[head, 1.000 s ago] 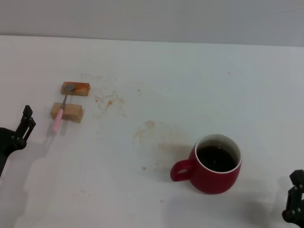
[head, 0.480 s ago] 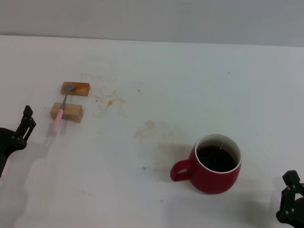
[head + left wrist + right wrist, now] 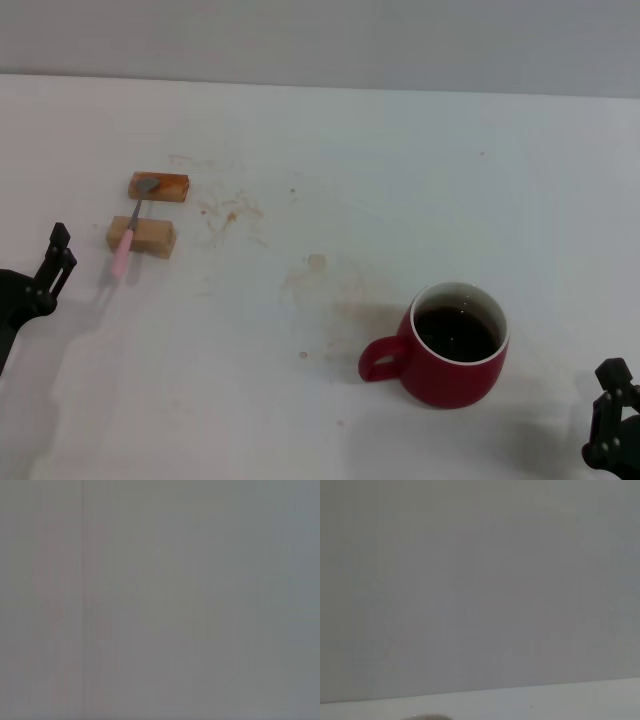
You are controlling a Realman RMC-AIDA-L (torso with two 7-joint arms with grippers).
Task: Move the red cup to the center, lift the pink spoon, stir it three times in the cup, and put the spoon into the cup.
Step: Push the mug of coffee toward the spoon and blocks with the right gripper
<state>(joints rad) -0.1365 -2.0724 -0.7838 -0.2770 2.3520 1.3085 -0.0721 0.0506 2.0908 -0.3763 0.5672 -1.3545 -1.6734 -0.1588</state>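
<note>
Head view of a white worktop (image 3: 420,170) bearing faint brownish stains near its middle. The red cup (image 3: 450,345), filled with dark liquid, stands upright toward the front right of the worktop, its loop handle pointing toward the left edge. The pink spoon (image 3: 128,235) lies near the left edge, bridging two tan blocks: its grey bowl rests on the far block (image 3: 158,186) and its pink handle crosses the near block (image 3: 141,237), the handle end overhanging toward the front edge. The left gripper (image 3: 52,262) sits low at the left edge, just beside the spoon's handle end but apart from it. The right gripper (image 3: 612,420) sits at the front right corner, near the cup and not touching it. Whether either gripper is released or clenched cannot be told; neither grasps anything.
</note>
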